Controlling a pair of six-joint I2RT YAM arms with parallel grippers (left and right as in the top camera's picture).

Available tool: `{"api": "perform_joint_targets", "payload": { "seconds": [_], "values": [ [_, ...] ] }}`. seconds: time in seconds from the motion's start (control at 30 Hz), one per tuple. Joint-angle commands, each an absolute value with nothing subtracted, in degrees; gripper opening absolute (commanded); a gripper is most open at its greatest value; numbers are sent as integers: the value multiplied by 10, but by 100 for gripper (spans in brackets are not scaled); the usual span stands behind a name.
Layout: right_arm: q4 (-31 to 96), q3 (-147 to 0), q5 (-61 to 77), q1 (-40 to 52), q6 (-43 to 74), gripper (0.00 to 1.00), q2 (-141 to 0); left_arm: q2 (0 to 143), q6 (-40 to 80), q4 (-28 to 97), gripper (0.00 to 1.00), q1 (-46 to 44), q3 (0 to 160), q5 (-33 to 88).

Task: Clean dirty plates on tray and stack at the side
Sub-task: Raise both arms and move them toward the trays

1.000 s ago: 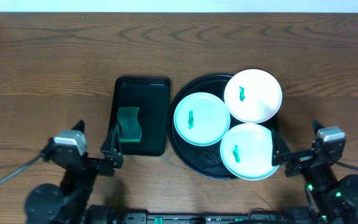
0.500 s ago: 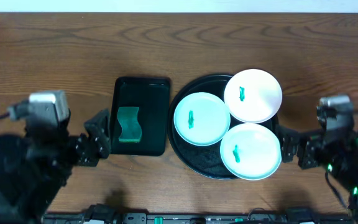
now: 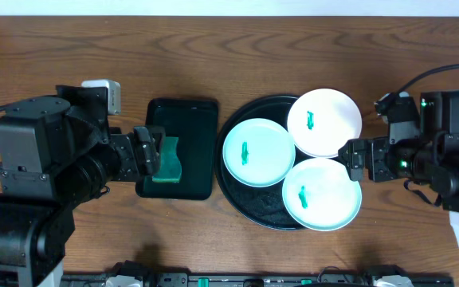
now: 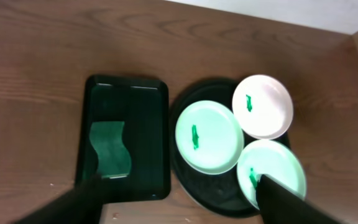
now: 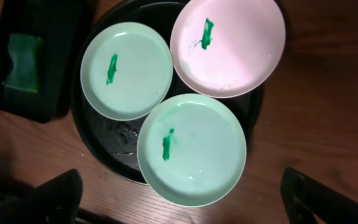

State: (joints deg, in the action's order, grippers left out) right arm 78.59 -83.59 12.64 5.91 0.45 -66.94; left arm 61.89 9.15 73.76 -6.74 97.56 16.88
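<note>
Left wrist cam: the left pincer's fingers (image 4: 73, 202) are just dark blurry wedges running off the bottom edge, and one covers a bit of the nearest mint plate (image 4: 281, 165). Right wrist cam chops off the top of the white plate (image 5: 229, 43) and the small tray (image 5: 36, 68). From above, the plates bury most of the round tray (image 3: 241, 199), and the right pincer (image 3: 355, 159) overlaps its rim.
</note>
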Motion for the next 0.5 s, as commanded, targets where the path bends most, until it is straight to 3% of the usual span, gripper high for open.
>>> {"api": "perform_joint_targets", "payload": {
  "seconds": [0.0, 0.07, 0.13, 0.17, 0.47],
  "values": [
    [786, -847, 139, 57, 8, 80, -685, 622, 89, 744, 42, -64, 987, 180],
    [785, -847, 137, 57, 8, 40, -695, 626, 89, 746, 12, -64, 985, 180],
    [778, -847, 134, 57, 8, 7, -708, 631, 89, 746, 8, -64, 981, 180],
    [770, -847, 134, 57, 8, 1, -715, 633, 89, 746, 7, -64, 979, 180],
    [656, -847, 134, 57, 62, 1, -794, 663, 105, 763, 7, -64, 967, 143]
  ]
}}
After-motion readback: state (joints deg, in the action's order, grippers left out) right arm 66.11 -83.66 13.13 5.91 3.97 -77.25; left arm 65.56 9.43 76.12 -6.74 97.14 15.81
